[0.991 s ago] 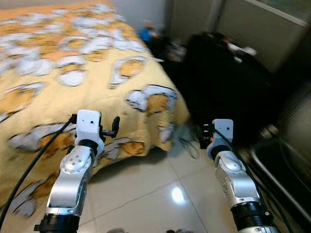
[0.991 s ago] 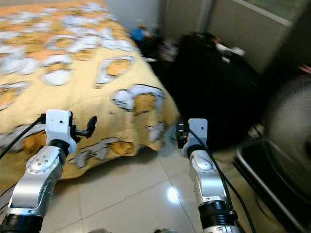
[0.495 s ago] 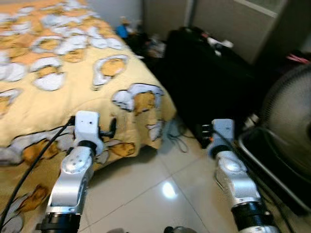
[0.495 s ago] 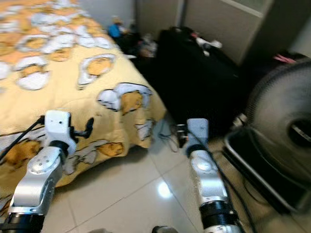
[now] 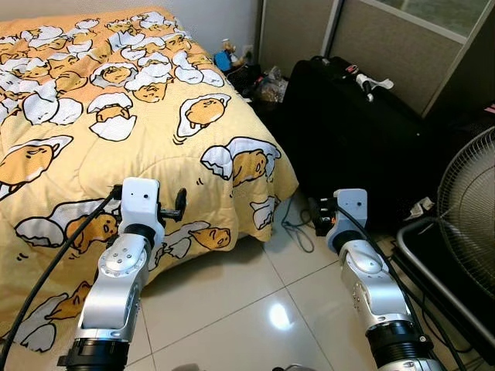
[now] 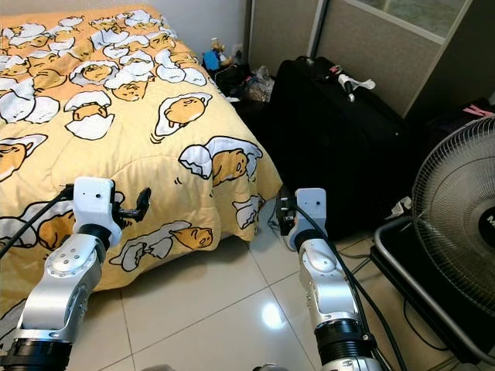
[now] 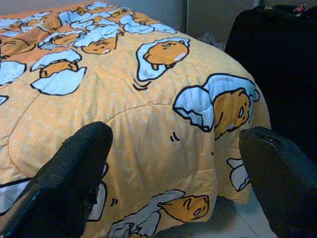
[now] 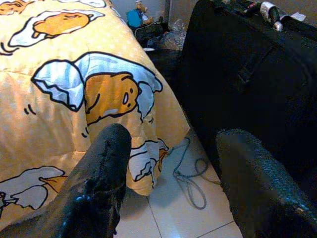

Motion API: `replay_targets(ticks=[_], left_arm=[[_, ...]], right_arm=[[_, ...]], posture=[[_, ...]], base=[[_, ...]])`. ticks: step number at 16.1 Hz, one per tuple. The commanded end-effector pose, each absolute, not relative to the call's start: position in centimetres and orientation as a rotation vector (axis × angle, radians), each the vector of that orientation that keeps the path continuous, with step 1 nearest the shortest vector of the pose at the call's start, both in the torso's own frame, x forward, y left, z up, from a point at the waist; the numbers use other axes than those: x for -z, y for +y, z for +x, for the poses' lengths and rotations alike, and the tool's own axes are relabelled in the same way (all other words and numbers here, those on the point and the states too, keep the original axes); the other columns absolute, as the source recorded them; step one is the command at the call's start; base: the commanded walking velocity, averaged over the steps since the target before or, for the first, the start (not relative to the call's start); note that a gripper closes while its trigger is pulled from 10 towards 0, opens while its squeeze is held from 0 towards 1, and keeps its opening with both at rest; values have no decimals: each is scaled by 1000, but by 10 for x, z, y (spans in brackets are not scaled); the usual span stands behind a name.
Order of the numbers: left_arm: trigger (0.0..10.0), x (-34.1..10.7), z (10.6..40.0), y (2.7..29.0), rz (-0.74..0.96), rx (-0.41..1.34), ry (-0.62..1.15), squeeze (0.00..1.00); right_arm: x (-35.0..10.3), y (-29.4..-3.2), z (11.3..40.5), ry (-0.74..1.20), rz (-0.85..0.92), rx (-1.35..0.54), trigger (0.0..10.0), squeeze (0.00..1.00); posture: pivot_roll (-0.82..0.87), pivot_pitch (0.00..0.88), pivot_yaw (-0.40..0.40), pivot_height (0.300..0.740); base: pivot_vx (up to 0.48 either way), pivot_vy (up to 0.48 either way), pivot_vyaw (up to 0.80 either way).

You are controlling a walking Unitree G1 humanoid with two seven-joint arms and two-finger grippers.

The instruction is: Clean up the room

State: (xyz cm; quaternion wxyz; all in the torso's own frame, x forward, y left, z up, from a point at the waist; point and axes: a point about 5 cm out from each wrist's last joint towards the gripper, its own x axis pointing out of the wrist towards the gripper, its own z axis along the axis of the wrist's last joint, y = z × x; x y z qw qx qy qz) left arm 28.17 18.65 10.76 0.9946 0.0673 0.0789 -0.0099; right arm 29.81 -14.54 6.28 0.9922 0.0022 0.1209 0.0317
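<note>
A bed with a yellow duvet (image 5: 116,116) printed with egg cartoons fills the left of the room. Its corner hangs down to the tiled floor (image 5: 232,301). My left gripper (image 7: 173,183) is raised in front of the duvet's hanging side, open, with nothing between its fingers (image 7: 69,178). My right gripper (image 8: 171,183) hovers open over the floor, between the bed corner and a black suitcase (image 5: 356,139). A loose grey cable (image 5: 296,228) lies on the tiles just past it. Small clutter, including a blue toy (image 5: 224,58), is piled in the far corner.
A standing fan (image 5: 472,201) with a black base frame (image 5: 433,270) is close on my right. A white-handled item (image 5: 371,81) lies on top of the suitcase. Grey cabinet panels (image 5: 387,39) line the back wall. Open tiles run between the bed and the suitcase.
The head view has swung sideways and then steadied, and its blur is gone. Both arms hold the same raised pose in front of me, and nothing in the room has moved.
</note>
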Motion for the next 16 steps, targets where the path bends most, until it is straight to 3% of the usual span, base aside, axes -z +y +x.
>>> replay_targets(ticks=[1, 11, 13, 16], left_arm=[[10000, -110, 287, 187, 160, 14, 150, 90], [10000, -124, 294, 186, 184, 2, 111, 59], [10000, -131, 292, 183, 198, 14, 86, 63], [10000, -136, 300, 166, 210, 90, 65, 63]], right_arm=[[-70, -151, 305, 217, -12, -47, 10000, 0], [-73, -150, 308, 212, -11, -43, 10000, 0], [-73, -151, 304, 209, -9, -40, 10000, 0], [-83, -163, 300, 172, -4, 3, 10000, 0]], posture=[[36, 0, -26, 740], [55, 0, -39, 740], [41, 0, -22, 740], [-42, 0, 62, 740]], base=[[0, 0, 0], [0, 0, 0], [0, 0, 0], [0, 0, 0]])
